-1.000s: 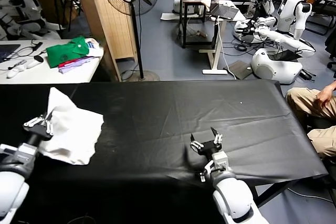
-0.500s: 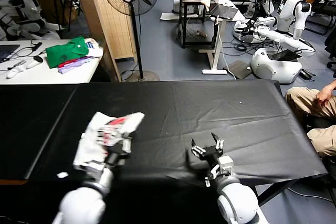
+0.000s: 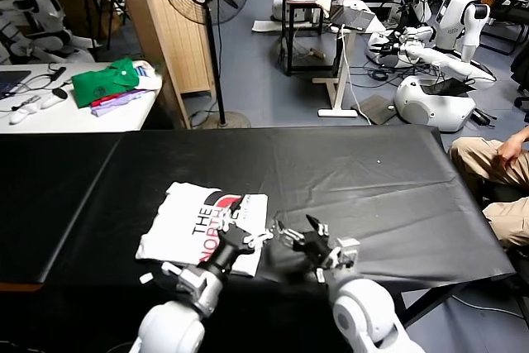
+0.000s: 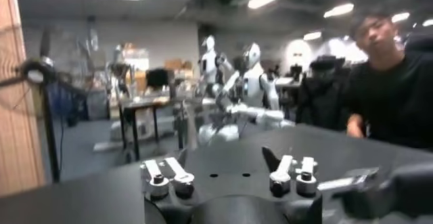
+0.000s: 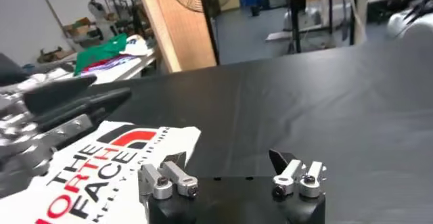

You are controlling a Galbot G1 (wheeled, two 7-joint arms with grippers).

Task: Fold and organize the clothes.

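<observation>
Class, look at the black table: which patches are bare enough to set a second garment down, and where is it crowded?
Bare: the table from the pincers to its right edge; the far strip beyond the T-shirt; the left end. Crowded: the near middle, where the open left pincer hangs over the shirt beside the open right pincer.

Glossy white rounded arms, black wrists, black jaws with silver screw-headed finger mounts

The white T-shirt (image 3: 194, 225) lies folded flat on the black table, black-and-red logo print facing up.
</observation>
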